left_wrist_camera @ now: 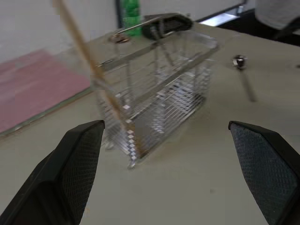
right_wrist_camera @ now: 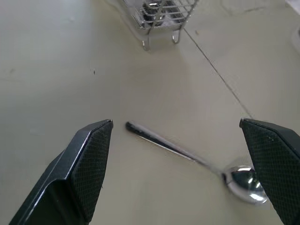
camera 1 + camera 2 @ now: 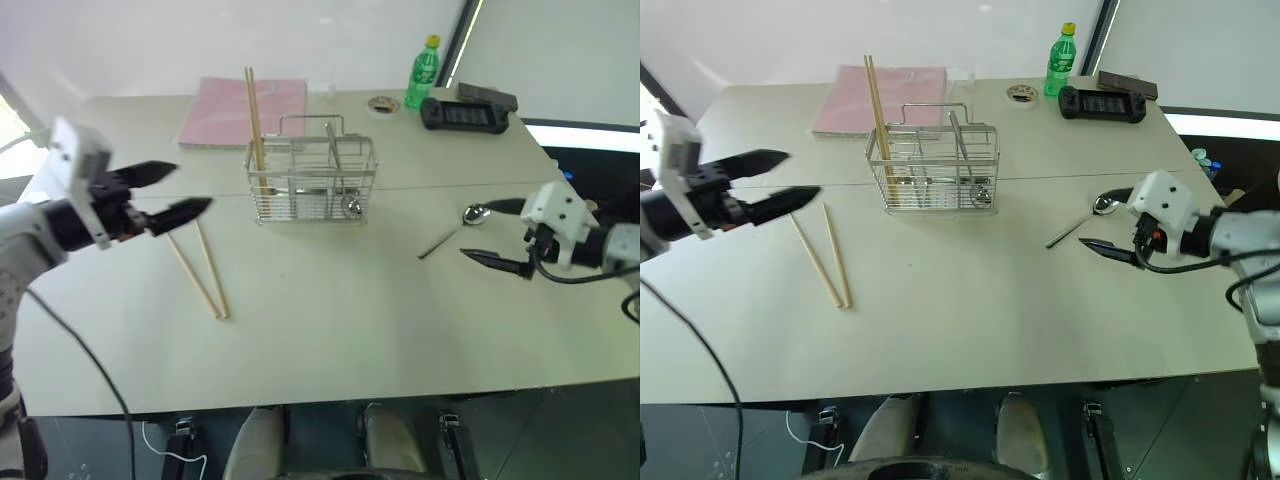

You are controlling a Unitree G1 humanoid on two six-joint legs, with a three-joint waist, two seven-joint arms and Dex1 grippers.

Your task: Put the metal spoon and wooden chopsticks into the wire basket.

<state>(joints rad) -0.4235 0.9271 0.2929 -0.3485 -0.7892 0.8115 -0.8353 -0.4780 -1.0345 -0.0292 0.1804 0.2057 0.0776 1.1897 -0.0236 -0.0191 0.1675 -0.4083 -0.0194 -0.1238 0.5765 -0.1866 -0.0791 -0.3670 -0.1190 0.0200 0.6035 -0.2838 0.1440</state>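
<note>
One wire basket [image 3: 312, 180] is seen standing upright near the middle of the pale desk [image 3: 330, 330], its tall looped handle rising above the rim. One pair of wooden chopsticks [image 3: 255, 125] is stood on end in the basket's left compartment, leaning slightly and reaching well above the rim. A second pair of chopsticks [image 3: 203, 268] is laid flat on the desk to the left of and nearer than the basket, the two sticks meeting at their near ends and spreading apart toward the basket. One metal spoon [image 3: 455, 228] is laid on the desk to the right of the basket, well apart from it, with its round bowl toward the right and its thin handle pointing toward the near left. A shiny round object is glimpsed low inside the basket's right end; what it is cannot be told.

The left hand [image 3: 170, 195] is held above the desk left of the basket, fingers spread wide, nothing pinched. The right hand [image 3: 510, 235] is held just beside the spoon's bowl, fingers likewise spread wide and empty.

At the far side of the desk, one flat pink book [image 3: 245, 110], one green bottle [image 3: 423, 72], one roll of tape [image 3: 384, 103] and one black handheld controller [image 3: 465, 113] are counted.
</note>
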